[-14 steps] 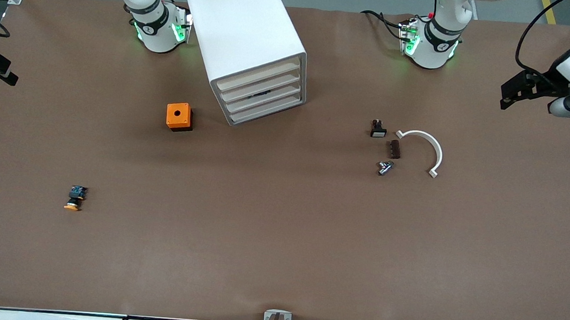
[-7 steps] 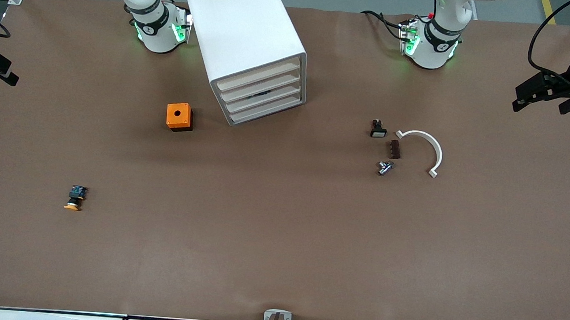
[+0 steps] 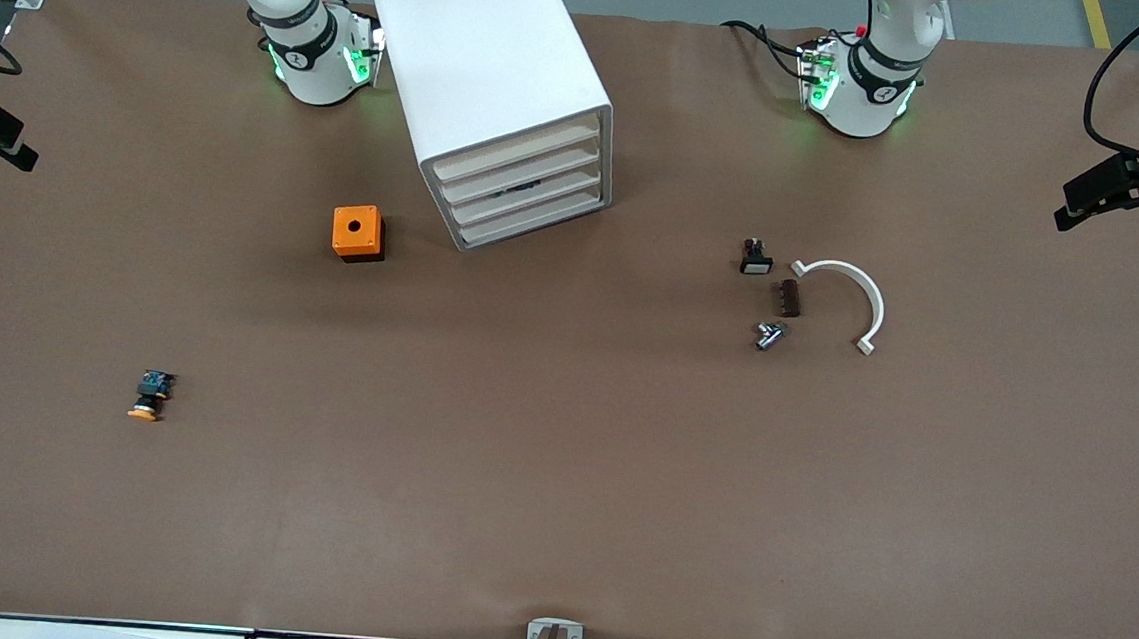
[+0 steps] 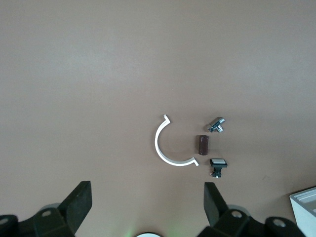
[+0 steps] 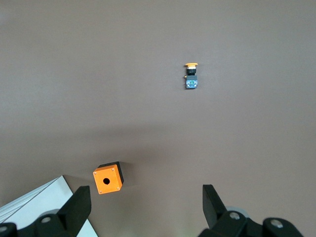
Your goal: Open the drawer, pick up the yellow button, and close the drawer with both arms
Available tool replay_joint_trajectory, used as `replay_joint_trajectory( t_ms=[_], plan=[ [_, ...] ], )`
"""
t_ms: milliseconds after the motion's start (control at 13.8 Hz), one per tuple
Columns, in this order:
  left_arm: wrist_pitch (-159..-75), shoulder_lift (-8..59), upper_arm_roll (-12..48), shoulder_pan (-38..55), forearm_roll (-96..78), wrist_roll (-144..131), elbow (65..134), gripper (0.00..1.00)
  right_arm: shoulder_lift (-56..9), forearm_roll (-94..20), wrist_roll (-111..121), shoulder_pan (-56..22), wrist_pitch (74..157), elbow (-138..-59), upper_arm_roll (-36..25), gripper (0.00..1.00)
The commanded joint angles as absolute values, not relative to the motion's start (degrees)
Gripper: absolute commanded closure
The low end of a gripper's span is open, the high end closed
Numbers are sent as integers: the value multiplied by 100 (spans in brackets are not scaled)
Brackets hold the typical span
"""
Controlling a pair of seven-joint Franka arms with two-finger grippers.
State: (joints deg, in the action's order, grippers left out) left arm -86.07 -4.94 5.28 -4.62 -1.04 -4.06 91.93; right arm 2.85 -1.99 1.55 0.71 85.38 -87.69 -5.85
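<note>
The white cabinet stands between the two arm bases; its four beige-fronted drawers are all shut. The button, with orange cap, black body and blue rear, lies on the table toward the right arm's end, much nearer the front camera than the cabinet; it also shows in the right wrist view. My left gripper is open and empty, high over the left arm's end of the table. My right gripper is open and empty, high over the orange cube's side; a black part shows at the front view's edge.
An orange cube with a hole sits beside the cabinet toward the right arm's end. Toward the left arm's end lie a black-and-white part, a brown block, a metal tee and a white arc.
My left gripper has moved outward toward the left arm's end of the table, nearly leaving the front view. The right arm, the drawers and the button have not moved.
</note>
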Motion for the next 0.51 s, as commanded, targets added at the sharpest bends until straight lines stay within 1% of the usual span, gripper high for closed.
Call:
replay_joint_trajectory(
  t_ms=[0,145,434],
  plan=[
    [-8386,-457,624,-431,-141,-641,9079,0,448,-211,70,185,8587,-8921,-483,0],
    [-8350,-475,773,-439,-141,-686,9070,0,448,-211,70,185,8587,-8921,-483,0],
    [-8350,-492,773,-448,-132,-537,9070,0,448,-185,141,202,8569,-8921,-510,0]
  ],
)
